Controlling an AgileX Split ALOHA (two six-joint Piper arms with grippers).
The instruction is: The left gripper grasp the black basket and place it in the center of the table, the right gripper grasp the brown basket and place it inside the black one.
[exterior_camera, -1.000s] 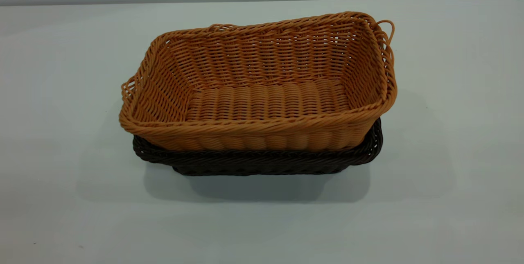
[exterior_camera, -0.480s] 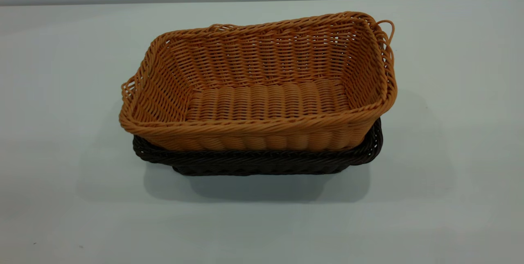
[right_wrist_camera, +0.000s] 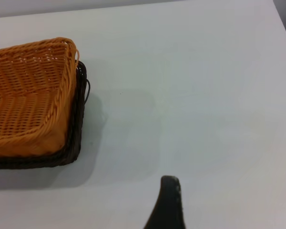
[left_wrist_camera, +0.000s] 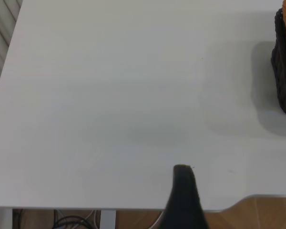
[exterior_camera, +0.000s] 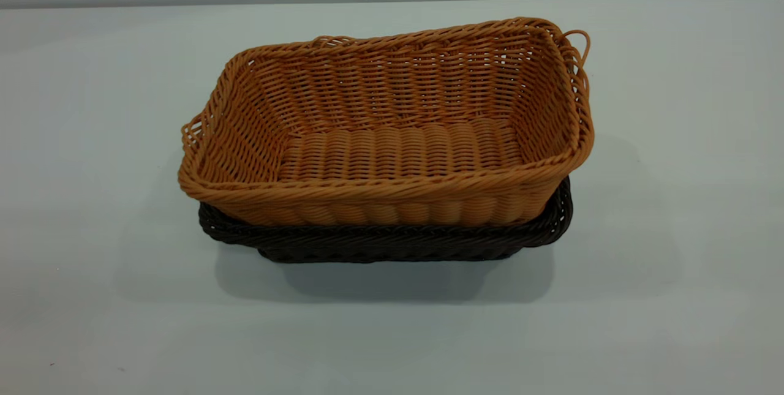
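Exterior view: one brown basket [exterior_camera: 392, 138] nested in one black basket [exterior_camera: 392, 245] (pincer openings unclear).

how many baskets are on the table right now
2. The brown basket sits nested inside the black basket, whose rim shows beneath it, near the middle of the table. Nothing suggests a third.

The table [exterior_camera: 98, 138] lies bare on every side of the nested baskets. The only obstacle is the brown basket [exterior_camera: 392, 138], sitting tilted inside the black basket [exterior_camera: 392, 242] mid-table. Both wrist views show open surface beside the stack.
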